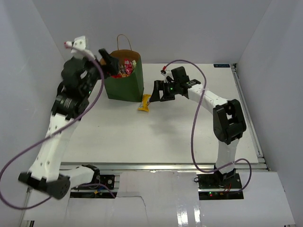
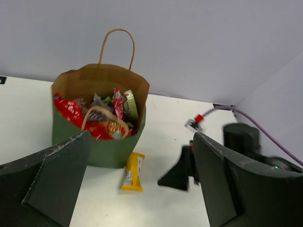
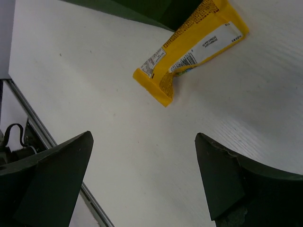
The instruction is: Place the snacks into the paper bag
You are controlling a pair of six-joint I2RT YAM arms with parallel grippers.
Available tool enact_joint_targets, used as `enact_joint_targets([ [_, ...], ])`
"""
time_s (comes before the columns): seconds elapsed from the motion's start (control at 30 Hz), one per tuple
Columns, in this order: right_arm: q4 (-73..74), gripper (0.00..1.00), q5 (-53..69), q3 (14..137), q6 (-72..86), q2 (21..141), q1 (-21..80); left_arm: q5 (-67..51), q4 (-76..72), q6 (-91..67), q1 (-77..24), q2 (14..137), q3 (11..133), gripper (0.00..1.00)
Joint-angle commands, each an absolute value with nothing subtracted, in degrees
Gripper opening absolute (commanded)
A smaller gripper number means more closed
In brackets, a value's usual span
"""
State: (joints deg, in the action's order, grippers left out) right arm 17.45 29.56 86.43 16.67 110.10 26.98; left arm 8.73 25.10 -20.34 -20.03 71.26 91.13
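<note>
The bag [image 1: 124, 85] stands at upper middle, with snacks [image 2: 102, 124] inside. A yellow snack [image 1: 145, 102] lies on the bench [image 1: 165, 137] just below its right corner. The left jaws and right jaws are wide apart, empty.

White arms [image 1: 48, 150], black joints [image 1: 229, 121], purple cables [image 1: 192, 135]

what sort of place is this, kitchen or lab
Most likely a robotics lab test cell, not a kitchen: plain white walls box in a white table, a left arm and right arm sit at its near edge trailing purple cables, with a paper bag of snacks on it.
</note>
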Motion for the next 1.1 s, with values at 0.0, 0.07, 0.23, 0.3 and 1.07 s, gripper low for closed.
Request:
enact_joint_targets([
  [0.0,15.1,0.94,22.0,93.7,27.4,114.0,30.4,10.9,23.0,-21.3,-19.8,54.8,80.6,0.98],
  [0.07,14.7,0.92,20.0,95.9,28.9,118.0,31.1,12.4,25.3,-24.9,-19.8,49.2,72.4,0.98],
  [0.23,14.2,0.86,15.7,99.8,30.8,124.2,32.6,12.7,31.6,-31.6,-19.8,37.0,61.9,0.98],
  [0.3,13.4,0.84,14.7,100.3,31.1,125.5,33.2,12.4,32.7,-34.0,-19.8,35.0,60.1,0.98],
  [1.07,10.5,0.21,14.2,94.0,25.1,122.3,30.8,9.2,33.0,-40.8,-19.8,31.8,51.2,0.98],
])
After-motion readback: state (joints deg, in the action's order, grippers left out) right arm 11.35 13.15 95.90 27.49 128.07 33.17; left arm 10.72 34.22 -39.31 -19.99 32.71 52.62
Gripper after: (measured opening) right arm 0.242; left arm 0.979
